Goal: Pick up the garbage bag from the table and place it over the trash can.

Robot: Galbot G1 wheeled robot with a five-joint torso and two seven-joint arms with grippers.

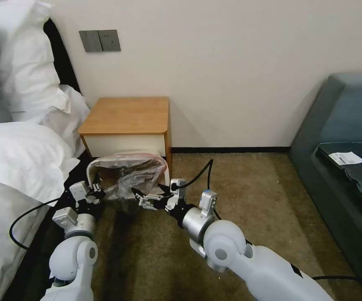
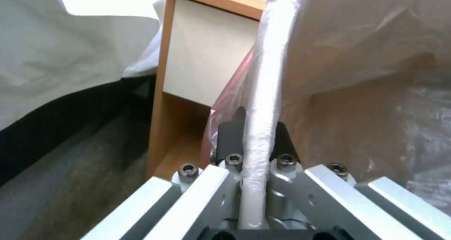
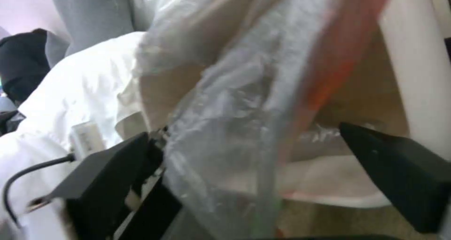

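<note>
Carpeted bedside, left tool (image 1: 98,193) pinching trash can (image 1: 92,168) rim through garbage bag (image 1: 132,173), right tool (image 1: 142,200) spread.

The arms were glossy white with round grey joint caps and silver wrist cylinders. Black cables looped from both wrists. The left gripper (image 2: 256,137) had silver links, hex screws and black fingers.

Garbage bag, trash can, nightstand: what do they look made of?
The thin translucent greyish garbage bag with a pink-red edge looks like plastic film: it crinkles, glints, and lets the bin show through. The small cream-white trash can looks like moulded plastic, with a smooth matte rolled rim. The orange-brown nightstand looks like wood or wood-look laminate, faintly grained and satin, with a plain white drawer front.
</note>
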